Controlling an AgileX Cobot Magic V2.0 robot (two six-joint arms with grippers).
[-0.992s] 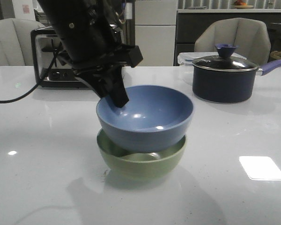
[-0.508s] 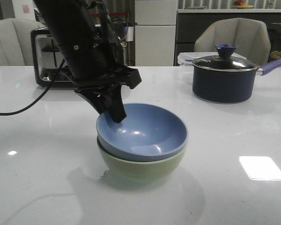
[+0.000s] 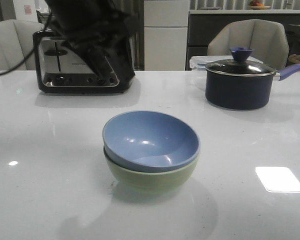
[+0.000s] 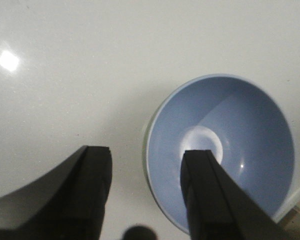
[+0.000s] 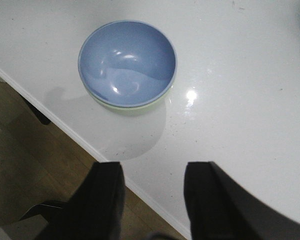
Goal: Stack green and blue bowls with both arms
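The blue bowl sits nested inside the green bowl, both upright, near the middle of the white desk. Only a thin green edge shows beneath the blue rim in my right wrist view, where the stack lies close to the desk edge.

My left tool is open and holds nothing: its 2 fingers are spread apart, with bare desk visible between them. One finger overlaps the blue bowl in the wrist view; I cannot tell its height above it. In the front view my left arm is raised at the back left, in front of the toaster.

My right tool is also open and empty, above the desk edge, well apart from the blue bowl.

A dark lidded pot stands at back right, well apart from the stack.
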